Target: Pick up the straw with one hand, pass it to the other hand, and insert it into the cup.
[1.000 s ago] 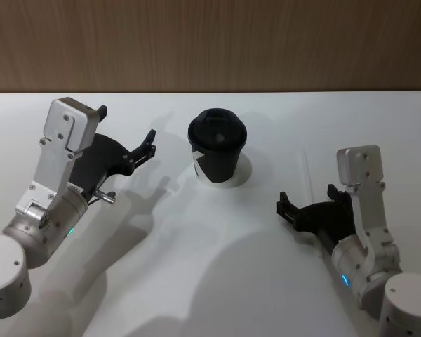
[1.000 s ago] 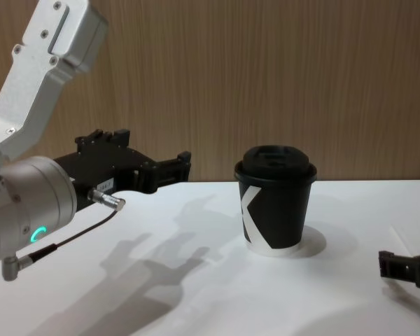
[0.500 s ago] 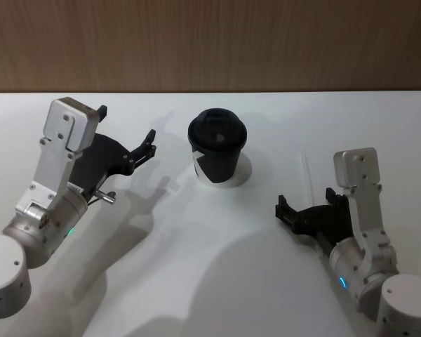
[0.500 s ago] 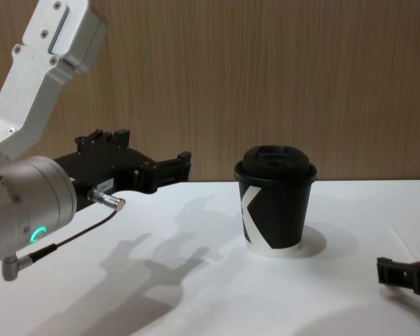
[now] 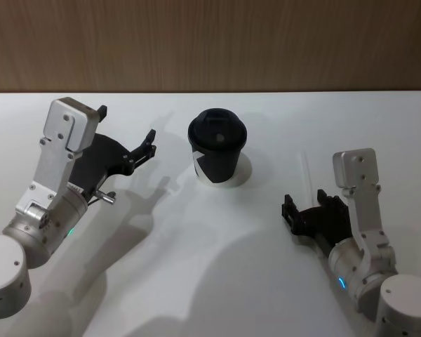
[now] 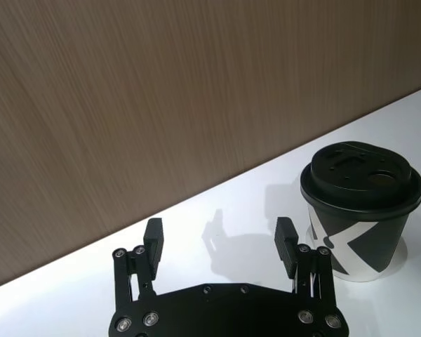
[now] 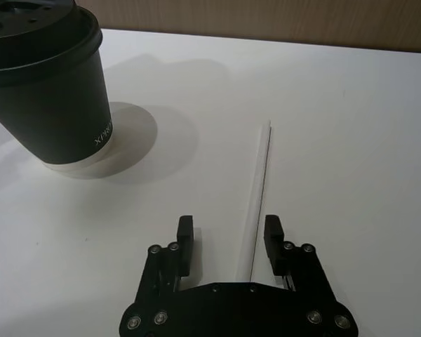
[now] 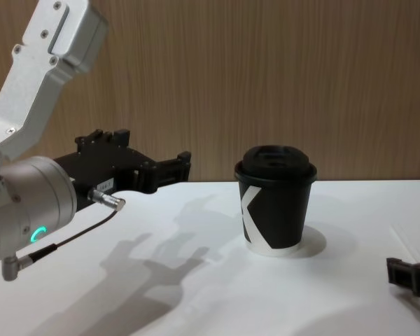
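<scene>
The straw (image 7: 259, 189) is a thin white tube lying flat on the white table, right of the cup (image 5: 217, 146). It also shows in the head view (image 5: 306, 175). My right gripper (image 7: 229, 235) hovers low over the straw's near end, open, with the tube between its fingers and closer to one of them. In the head view this gripper (image 5: 305, 201) sits just in front of the straw. The black lidded cup (image 8: 276, 203) stands upright at the table's middle. My left gripper (image 5: 126, 123) is open and holds nothing, raised to the left of the cup (image 6: 361, 203).
A wood-panelled wall runs along the table's far edge. A thin cable with a metal plug (image 8: 105, 199) hangs from my left wrist. One finger (image 8: 409, 274) of the right gripper shows at the chest view's lower right. Bare white table (image 5: 196, 246) spreads in front of the cup.
My right gripper has stayed about in place and partly closed, its fingers drawing nearer each other around the straw's near end. The left arm, cup and straw have not moved.
</scene>
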